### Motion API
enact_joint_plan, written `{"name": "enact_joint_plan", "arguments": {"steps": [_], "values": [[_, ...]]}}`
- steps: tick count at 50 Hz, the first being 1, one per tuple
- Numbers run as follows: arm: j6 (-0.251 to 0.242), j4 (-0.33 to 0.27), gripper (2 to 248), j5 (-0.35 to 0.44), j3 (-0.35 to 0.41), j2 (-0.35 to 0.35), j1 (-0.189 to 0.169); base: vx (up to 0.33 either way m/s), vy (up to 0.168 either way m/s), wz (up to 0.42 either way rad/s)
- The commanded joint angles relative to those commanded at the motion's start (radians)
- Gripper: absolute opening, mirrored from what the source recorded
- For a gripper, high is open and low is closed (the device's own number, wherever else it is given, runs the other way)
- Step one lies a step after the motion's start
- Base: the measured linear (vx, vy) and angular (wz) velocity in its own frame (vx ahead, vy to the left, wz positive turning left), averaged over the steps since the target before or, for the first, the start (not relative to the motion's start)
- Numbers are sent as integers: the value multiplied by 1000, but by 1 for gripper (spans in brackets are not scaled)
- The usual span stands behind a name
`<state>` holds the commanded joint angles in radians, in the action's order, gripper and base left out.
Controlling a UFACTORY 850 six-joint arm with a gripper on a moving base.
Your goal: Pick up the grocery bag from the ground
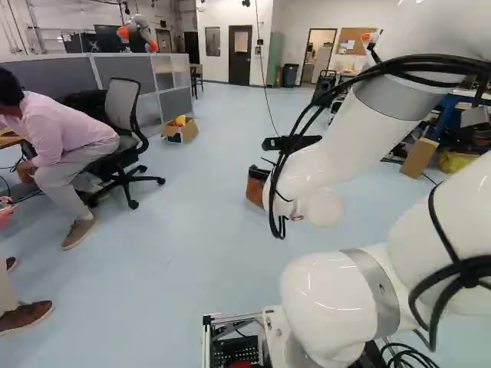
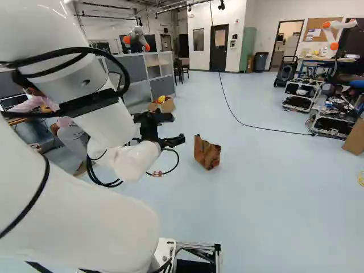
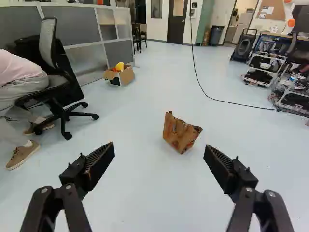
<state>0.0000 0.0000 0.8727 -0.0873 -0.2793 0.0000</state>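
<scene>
Hand [image 3: 159, 146] open, empty; grocery bag [image 3: 179, 134] ahead on the floor [image 3: 149, 198], well in from its far edge. Advance, then descend astride the upright rim before closing.

The whole room is bright. The light spreads wide over the pale floor [image 3: 145, 193], and it looks almost white in the wrist view. The smooth white arm [image 1: 326, 157] has small shiny spots in the left base view, and its round sides turn soft gray. It is a bit darker under the chair [image 3: 55, 83]. The brown bag [image 3: 178, 134] has light and dark patches on its folds. I can't tell where the lamps are.
</scene>
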Motion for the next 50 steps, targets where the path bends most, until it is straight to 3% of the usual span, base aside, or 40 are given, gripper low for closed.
{"name": "enact_joint_plan", "arguments": {"steps": [19,50], "values": [[0,0,247,0,0,0,0,73,-16,-93],[0,0,247,0,0,0,0,293,26,-42]]}}
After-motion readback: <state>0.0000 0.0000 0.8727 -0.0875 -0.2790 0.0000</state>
